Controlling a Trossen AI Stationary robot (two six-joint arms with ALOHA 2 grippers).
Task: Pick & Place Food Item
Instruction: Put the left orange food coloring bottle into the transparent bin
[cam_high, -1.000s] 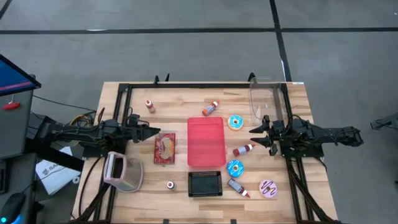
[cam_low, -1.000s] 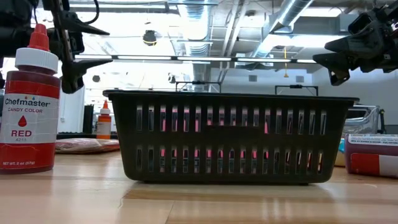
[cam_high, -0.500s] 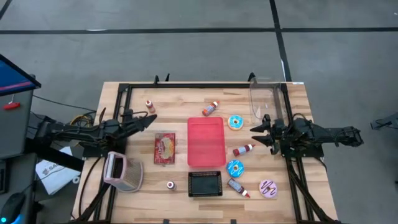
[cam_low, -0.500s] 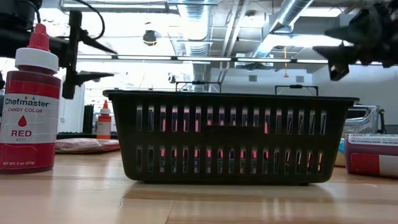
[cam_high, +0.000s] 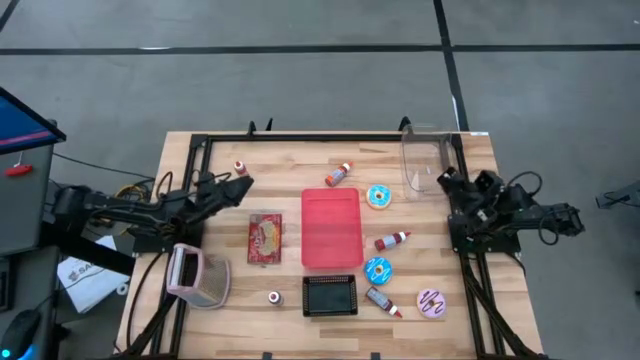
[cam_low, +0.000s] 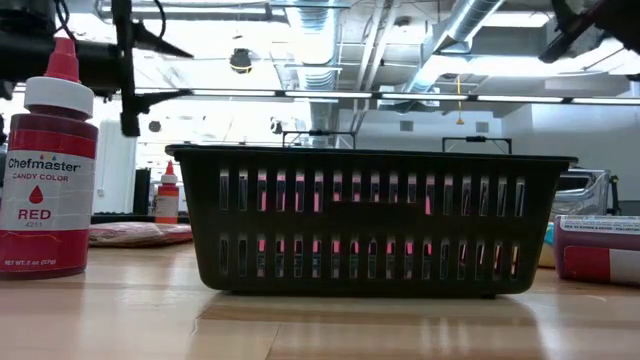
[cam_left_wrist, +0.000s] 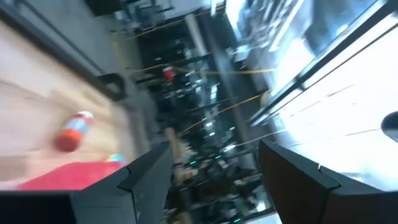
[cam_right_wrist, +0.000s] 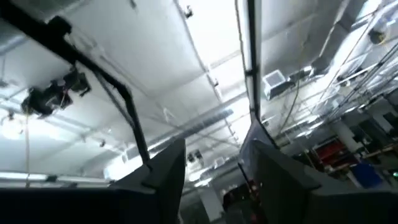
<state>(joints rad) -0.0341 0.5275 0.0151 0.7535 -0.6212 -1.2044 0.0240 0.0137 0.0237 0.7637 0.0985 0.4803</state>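
From above, even overhead light falls on my wooden table (cam_high: 200, 160); shadows beside the red tray (cam_high: 331, 229) are faint and short. At table height, bright ceiling strips and windows behind the black basket (cam_low: 365, 220) blow out to white, leaving it nearly a silhouette, while the red bottle (cam_low: 46, 170) beside it stays sharp. Both my wrist views are smeared with motion blur, glaring white beyond my dark fingers (cam_left_wrist: 146, 180).

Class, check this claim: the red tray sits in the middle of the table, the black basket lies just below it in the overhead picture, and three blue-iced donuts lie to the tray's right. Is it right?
Not quite. The high view shows two blue-iced donuts, not three: one by the red tray, another lower down. The third donut is pink. The black basket does lie just below the tray.
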